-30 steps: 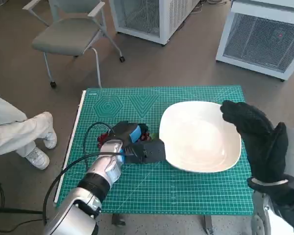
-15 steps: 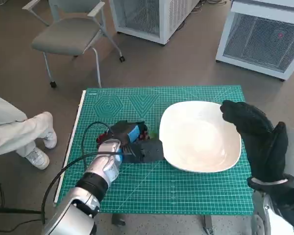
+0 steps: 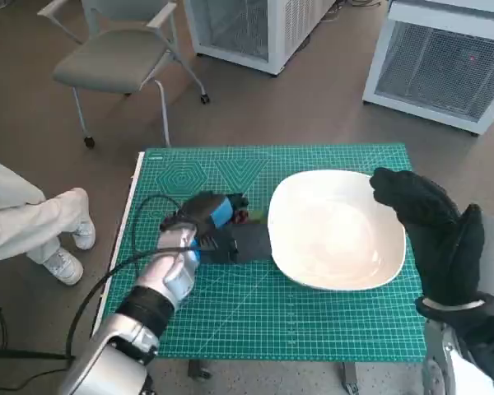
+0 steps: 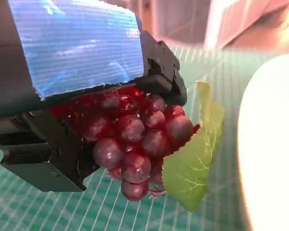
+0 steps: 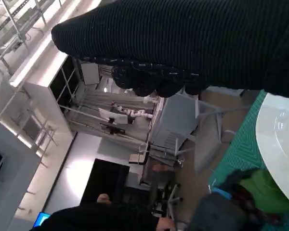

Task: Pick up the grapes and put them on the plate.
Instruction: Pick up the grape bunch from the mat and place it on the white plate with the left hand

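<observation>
A: Where are the grapes (image 4: 135, 137) right now?

B: In the left hand (image 3: 218, 226), just beside the plate (image 3: 337, 230), on the side facing the person's legs (image 3: 33, 222). The left wrist view shows the black fingers (image 4: 43, 154) closed around the upper part of the bunch, with the lower berries and a green leaf (image 4: 195, 159) hanging free over the green mat (image 3: 272, 313).

A: How do you expect the bunch to handle?

B: Light, I'd say, and loose: a cluster of smooth round berries that can shift or roll under pressure. The leaf looks thin and floppy, no good as a grip. Holding round the top of the cluster seems the soundest place.

A: And the right hand (image 3: 432, 226)?

B: Holding nothing. It stands with fingers apart at the plate's far rim, opposite the grapes.

A: Room to move?

B: The plate's near rim is raised, so the dangling berries and leaf probably need lifting over it. Past that rim the white bowl is bare and wide. Beyond the plate the mat's edge comes soon, so overshooting is the risk.
</observation>
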Controlling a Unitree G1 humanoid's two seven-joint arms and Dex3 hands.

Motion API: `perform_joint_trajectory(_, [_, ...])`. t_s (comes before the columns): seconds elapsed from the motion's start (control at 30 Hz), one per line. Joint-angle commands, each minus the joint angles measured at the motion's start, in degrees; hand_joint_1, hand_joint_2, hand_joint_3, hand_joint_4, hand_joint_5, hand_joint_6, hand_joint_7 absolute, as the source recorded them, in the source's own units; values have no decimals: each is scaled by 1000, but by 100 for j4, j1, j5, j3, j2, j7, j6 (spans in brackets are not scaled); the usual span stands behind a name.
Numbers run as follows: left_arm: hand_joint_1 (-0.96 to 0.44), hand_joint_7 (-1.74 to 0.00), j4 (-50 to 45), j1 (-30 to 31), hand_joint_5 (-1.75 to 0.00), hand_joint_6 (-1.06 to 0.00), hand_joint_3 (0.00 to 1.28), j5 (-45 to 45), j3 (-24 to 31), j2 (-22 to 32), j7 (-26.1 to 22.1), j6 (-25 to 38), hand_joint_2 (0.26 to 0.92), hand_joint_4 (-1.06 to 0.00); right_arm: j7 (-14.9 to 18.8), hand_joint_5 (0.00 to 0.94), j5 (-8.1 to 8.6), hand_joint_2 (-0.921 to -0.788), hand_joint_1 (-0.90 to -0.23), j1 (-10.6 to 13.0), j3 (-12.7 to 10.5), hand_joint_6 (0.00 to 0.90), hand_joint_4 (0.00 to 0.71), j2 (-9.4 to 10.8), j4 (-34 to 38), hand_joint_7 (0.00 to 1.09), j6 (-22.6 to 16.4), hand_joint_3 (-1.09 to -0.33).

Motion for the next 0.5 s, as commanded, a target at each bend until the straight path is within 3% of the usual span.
perform_joint_trajectory(0.03, [36, -1309, -962, 332, -1531, -503, 654, 42, 111, 287, -116, 88, 696, -441, 6, 363, -43, -921, -503, 9, 17, 139, 333, -4, 102, 904, 44, -603])
perform_joint_trajectory(0.17, [11, -1373, -1934, 615, -1459, -529, 668, 53, 255, 493, -230, 202, 659, -503, -1, 363, -48, -921, -503, -14, 17, 140, 334, -3, 112, 902, 39, -602])
perform_joint_trajectory(0.23, [7, -1295, -2371, 739, -1459, -569, 635, 42, 347, 558, -300, 285, 662, -531, 1, 363, -42, -921, -503, -22, 12, 141, 334, -3, 114, 902, 36, -602])
perform_joint_trajectory(0.37, [5, -1024, -3136, 963, -1443, -674, 432, 10, 539, 664, -439, 415, 738, -607, 10, 363, -15, -921, -503, -40, -3, 142, 335, -4, 123, 900, 35, -601])
perform_joint_trajectory(0.5, [3, -954, -3663, 1120, -1356, -706, 258, -8, 699, 737, -536, 470, 811, -668, 13, 365, -1, -921, -504, -55, -15, 145, 339, -2, 144, 899, 29, -599])
